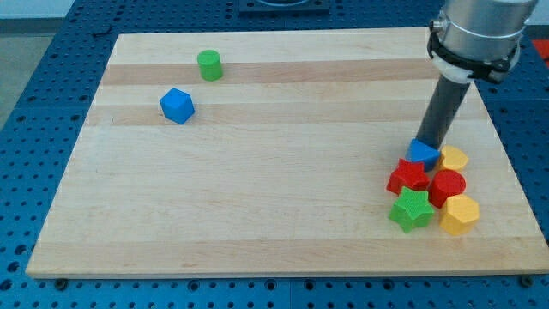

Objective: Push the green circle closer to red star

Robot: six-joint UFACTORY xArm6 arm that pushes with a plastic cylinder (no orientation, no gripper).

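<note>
camera view: the green round plastic block [208,64] sits near the pale wooden desk's [274,206] top left, well apart from the red star-shaped block [408,177] in the cluster at the view's right. there is no gripper; my tip [426,143] touches the small blue block [421,153] just above that star.

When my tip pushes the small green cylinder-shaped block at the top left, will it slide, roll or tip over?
The green cylinder-shaped block stands upright on a flat end, so it will probably slide, not roll. It looks short and wide, so tipping seems unlikely. Its round wall may let it slip sideways off an off-centre push. My tip is far away, by the blue block in the right-hand cluster.
</note>
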